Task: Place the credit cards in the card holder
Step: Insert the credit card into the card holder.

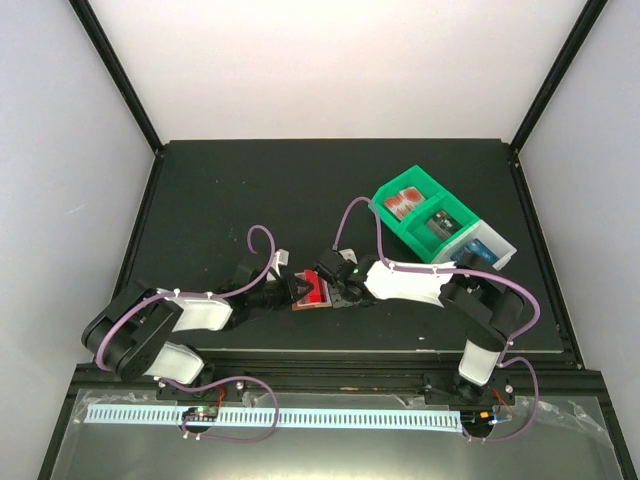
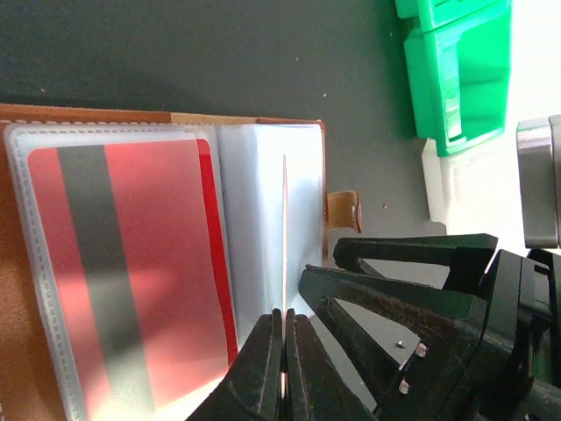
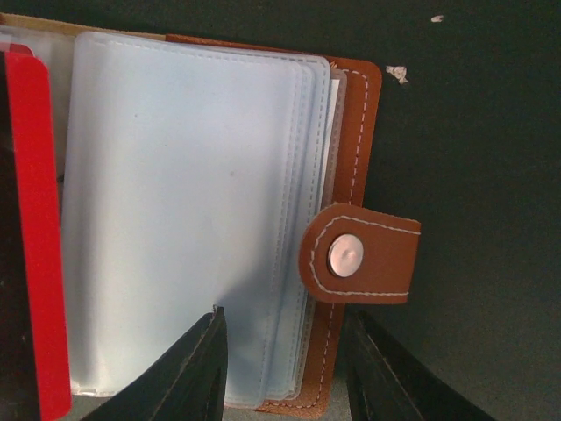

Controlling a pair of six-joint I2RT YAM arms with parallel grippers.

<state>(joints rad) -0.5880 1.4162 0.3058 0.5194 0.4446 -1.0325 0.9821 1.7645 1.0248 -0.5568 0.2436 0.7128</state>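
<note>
The reddish-brown card holder (image 1: 316, 291) lies open on the dark mat between both grippers. In the left wrist view its left clear sleeve holds a red credit card (image 2: 131, 272) with a dark stripe. My left gripper (image 2: 284, 314) is shut on a thin card seen edge-on (image 2: 285, 228), standing over the holder's right sleeves (image 2: 259, 219). The right wrist view shows this card as a red strip (image 3: 35, 237). My right gripper (image 3: 284, 314) is open, its jaws straddling the right edge of the holder's right half (image 3: 193, 219), by the snap tab (image 3: 359, 254).
A green two-compartment bin (image 1: 420, 215) at the right back holds red cards (image 1: 405, 205) and dark cards (image 1: 438, 225). A pale bin (image 1: 490, 250) next to it holds blue cards (image 1: 475, 257). Both bins stand just beyond my right arm.
</note>
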